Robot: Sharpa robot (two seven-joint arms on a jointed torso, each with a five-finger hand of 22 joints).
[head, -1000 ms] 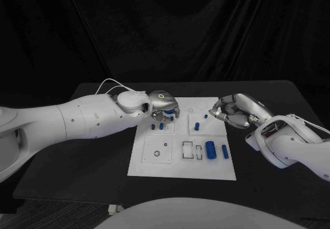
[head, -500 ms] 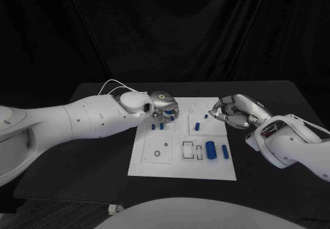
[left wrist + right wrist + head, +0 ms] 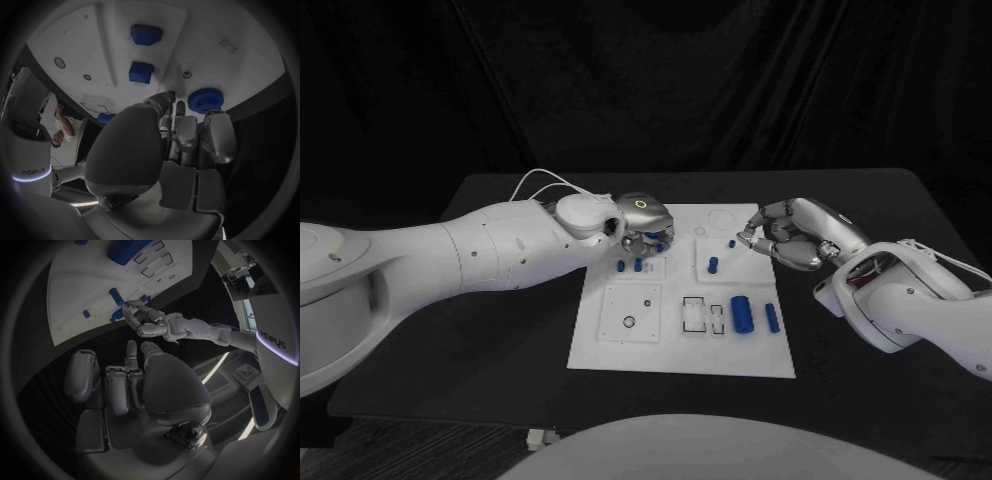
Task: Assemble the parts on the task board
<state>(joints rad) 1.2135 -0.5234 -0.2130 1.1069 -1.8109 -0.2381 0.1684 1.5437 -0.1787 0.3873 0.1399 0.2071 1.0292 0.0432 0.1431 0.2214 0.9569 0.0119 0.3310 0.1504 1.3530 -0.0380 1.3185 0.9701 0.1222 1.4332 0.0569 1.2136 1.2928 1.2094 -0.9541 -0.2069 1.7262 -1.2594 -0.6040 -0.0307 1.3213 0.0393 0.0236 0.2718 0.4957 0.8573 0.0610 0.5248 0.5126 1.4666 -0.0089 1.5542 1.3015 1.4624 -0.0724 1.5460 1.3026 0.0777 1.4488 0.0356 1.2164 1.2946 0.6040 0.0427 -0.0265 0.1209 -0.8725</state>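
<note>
The left hand (image 3: pixel 643 224) hovers low over the far left part of the task board (image 3: pixel 625 355), and over the last second it has barely moved: the arm has crept slightly further in while the hand stays above the same spot. In the left wrist view its fingers (image 3: pixel 212 135) are curled downward near a round blue knurled part (image 3: pixel 204 99) at the board's far edge; whether they touch it or pinch it I cannot tell. Two small blue parts (image 3: pixel 630 266) stand just near of the hand, untouched.

The right hand (image 3: pixel 783 237) hangs above the far right edge of the board with its fingers curled in on nothing, unchanged in place. A blue peg (image 3: pixel 713 265) stands between the two hands, and a thick blue cylinder (image 3: pixel 741 313) and a thinner one (image 3: pixel 772 318) lie at the near right, beside the rectangular slots (image 3: pixel 694 314).

So little shifting suggests fine work at the small blue part between the fingertips, beside the round part, probably seating or turning it; the rest of the assembly looks still to be done.
</note>
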